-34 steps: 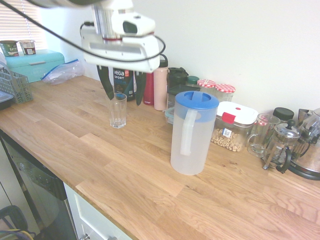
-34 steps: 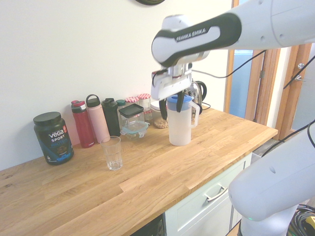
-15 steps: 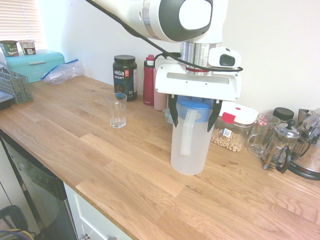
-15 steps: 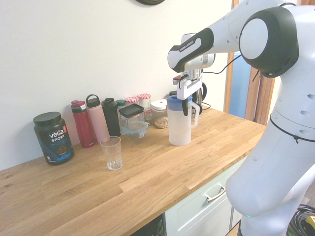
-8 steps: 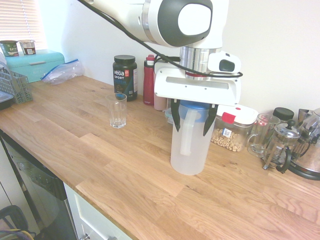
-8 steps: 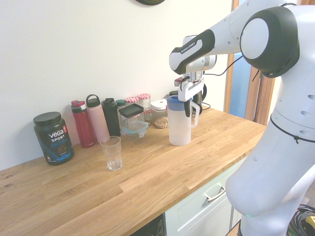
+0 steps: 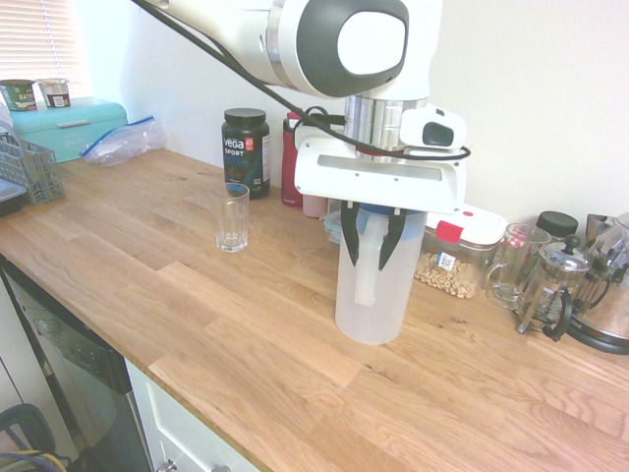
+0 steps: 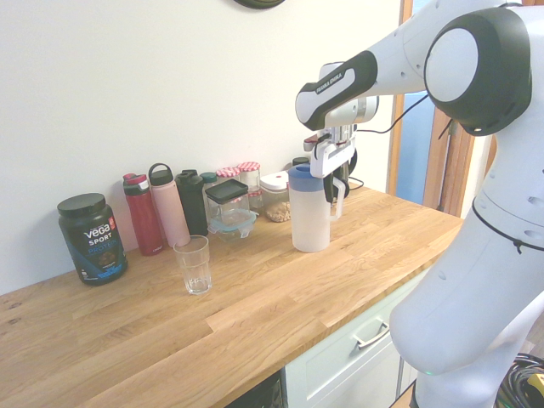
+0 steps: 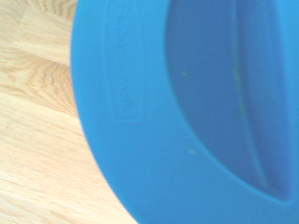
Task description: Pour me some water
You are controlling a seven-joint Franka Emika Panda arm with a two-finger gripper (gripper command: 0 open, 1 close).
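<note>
Bright even daylight; the wrist view is blurred.

Your bench (image 8: 280,314) holds: white pitcher (image 8: 309,223), blue lid, tool (image 8: 331,185) pointing down at its handle; clear glass (image 8: 194,264) well apart; bottles and jars along the wall.

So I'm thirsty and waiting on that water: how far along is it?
Early. Reaching is done: the gripper points down over the pitcher, fingers either side of its white handle. The pitcher stands on the counter. Lifting and pouring remain; the glass looks empty.
</note>
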